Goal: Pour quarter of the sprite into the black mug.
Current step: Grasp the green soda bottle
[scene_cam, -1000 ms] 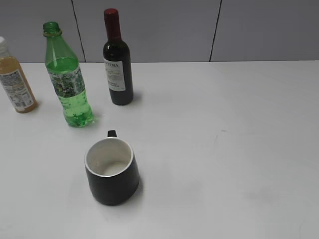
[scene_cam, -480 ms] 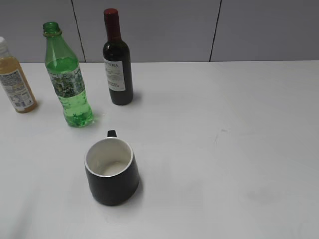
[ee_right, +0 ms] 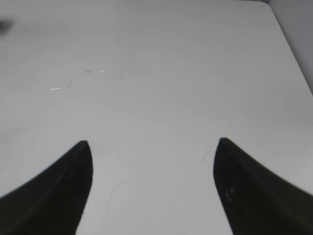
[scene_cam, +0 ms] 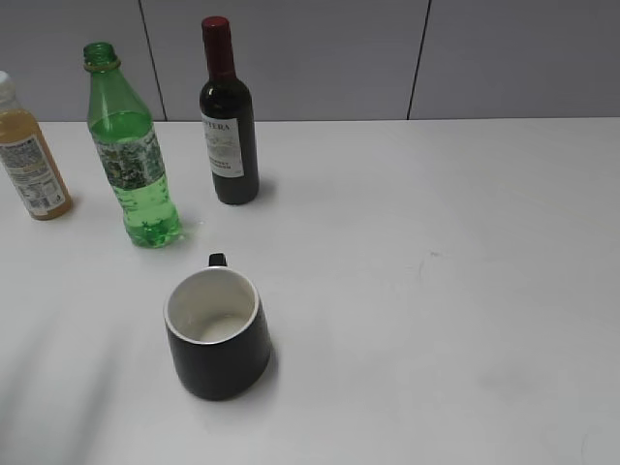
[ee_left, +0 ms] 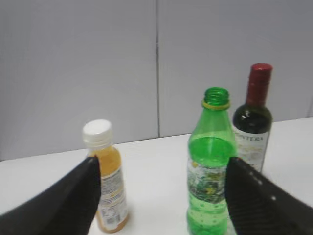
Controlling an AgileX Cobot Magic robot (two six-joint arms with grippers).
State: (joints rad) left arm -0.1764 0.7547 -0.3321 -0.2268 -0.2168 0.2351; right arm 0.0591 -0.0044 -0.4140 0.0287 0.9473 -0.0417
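Observation:
The sprite is a tall green plastic bottle with no cap, upright at the back left of the white table. In the left wrist view the sprite stands ahead, just inside my right finger. My left gripper is open and holds nothing. The black mug with a white inside stands upright nearer the front, its handle pointing to the back. My right gripper is open over bare table. Neither gripper shows in the exterior view.
A dark wine bottle stands right of the sprite. An orange juice bottle with a white cap stands at the far left edge. A grey wall runs behind the table.
A faint moving shadow has appeared on the table at the lower left of the exterior view. The bottles and mug have not moved.

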